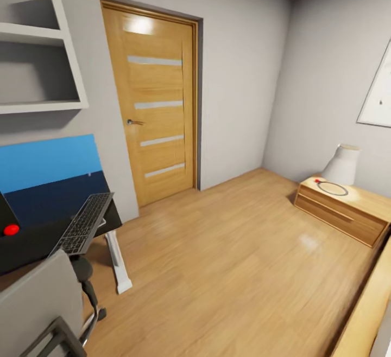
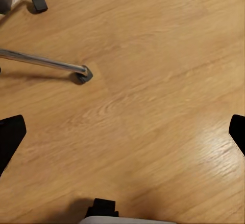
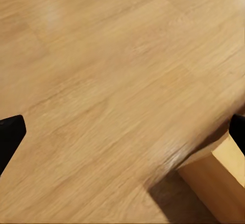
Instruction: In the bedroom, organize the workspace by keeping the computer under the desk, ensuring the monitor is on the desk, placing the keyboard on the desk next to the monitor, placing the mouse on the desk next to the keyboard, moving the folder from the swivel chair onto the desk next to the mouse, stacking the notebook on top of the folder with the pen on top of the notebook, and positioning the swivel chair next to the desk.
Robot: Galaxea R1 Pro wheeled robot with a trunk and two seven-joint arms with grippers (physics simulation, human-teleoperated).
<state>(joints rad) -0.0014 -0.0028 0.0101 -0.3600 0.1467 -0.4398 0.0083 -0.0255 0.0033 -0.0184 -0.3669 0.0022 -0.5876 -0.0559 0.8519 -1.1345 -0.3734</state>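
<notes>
Keyboard [image 1: 82,223] tilted on black surface [image 1: 32,243] at left, swivel chair [image 1: 38,308] nearest; both claws, left [image 2: 122,132] and right [image 3: 122,132], spread wide above wooden floor [image 1: 233,270].

The keyboard [image 1: 82,224] lies tilted on the black desk [image 1: 32,243] (grey swivel chair [image 1: 38,305] beside).

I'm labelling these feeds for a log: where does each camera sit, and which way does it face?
Head view: high on the robot, looking across the room at the door, with the desk, keyboard and chair at left.
Left wrist view: faces down at the floor and the chair's metal base; both dark fingertips show.
Right wrist view: faces down at floor; fingertips apart.
All share the wooden floor.
</notes>
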